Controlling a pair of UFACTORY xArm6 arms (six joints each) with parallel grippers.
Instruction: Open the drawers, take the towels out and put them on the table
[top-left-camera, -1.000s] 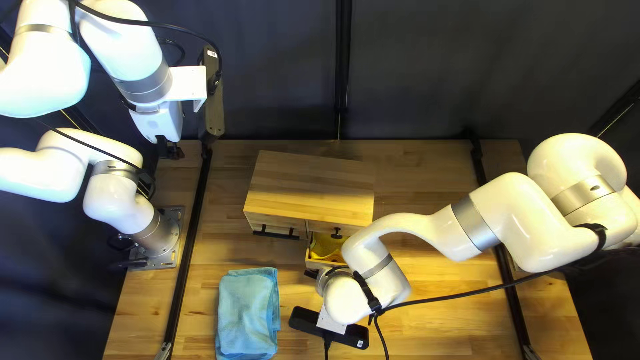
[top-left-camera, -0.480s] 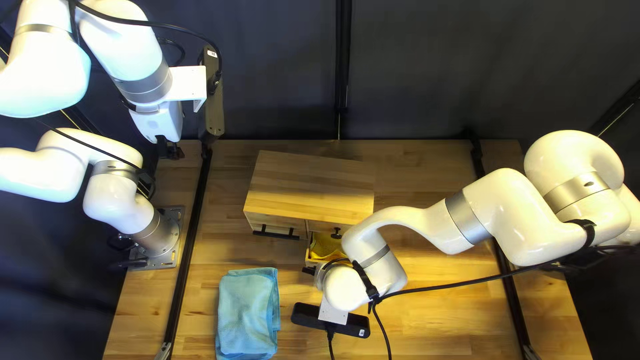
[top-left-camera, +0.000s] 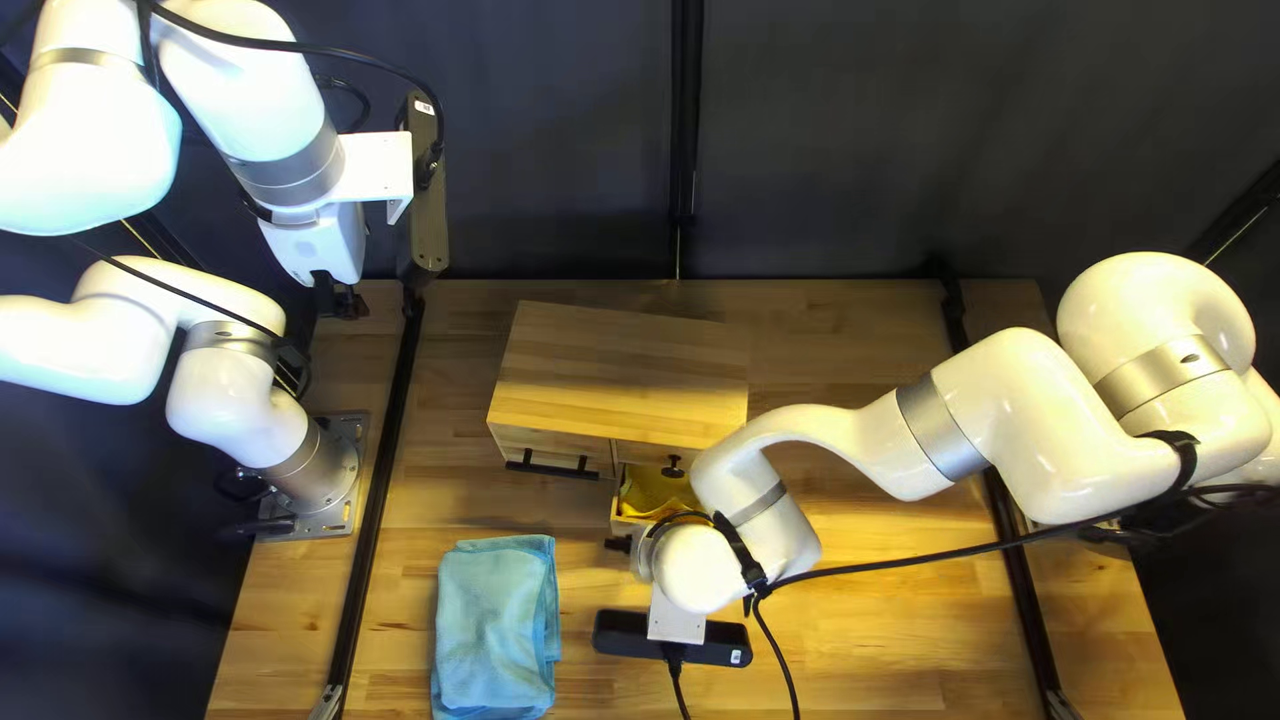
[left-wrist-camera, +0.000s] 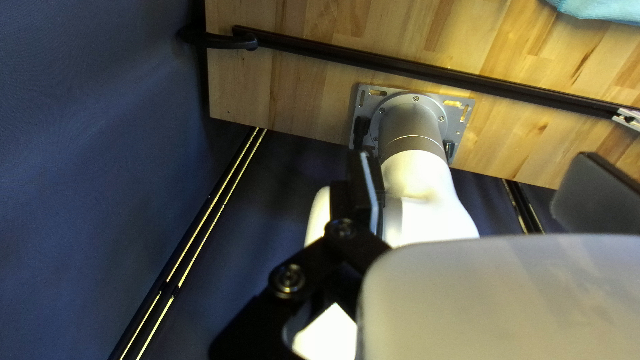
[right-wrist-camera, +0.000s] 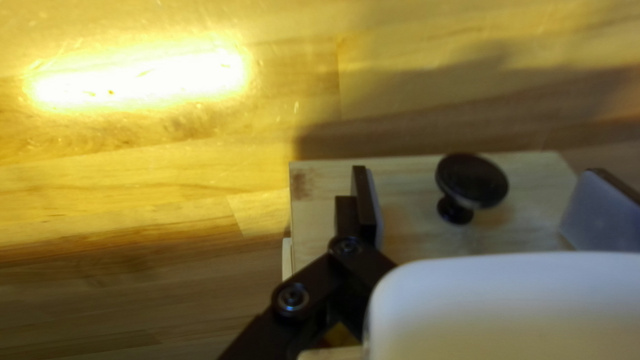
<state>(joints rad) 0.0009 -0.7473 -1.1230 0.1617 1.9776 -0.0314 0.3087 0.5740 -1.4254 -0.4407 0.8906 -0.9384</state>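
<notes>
Right gripper (right-wrist-camera: 482, 205): released, fingers spread either side of the black knob (right-wrist-camera: 471, 181) on the cabinet's pulled-out drawer (right-wrist-camera: 415, 225), knob untouched.
Yellow towel (top-left-camera: 652, 492): crumpled inside that drawer, just in front of the wooden cabinet (top-left-camera: 620, 385).
Blue towel (top-left-camera: 497, 625): folded lengthwise, flat on the table (top-left-camera: 900, 640), in front of the cabinet's left side.
Left gripper (left-wrist-camera: 480, 195): released, empty, raised well left of the cabinet.

Left arm (top-left-camera: 270, 150) raised and folded, right arm (top-left-camera: 980, 440) stretched low, fingers (right-wrist-camera: 366, 200) spread wide.
</notes>
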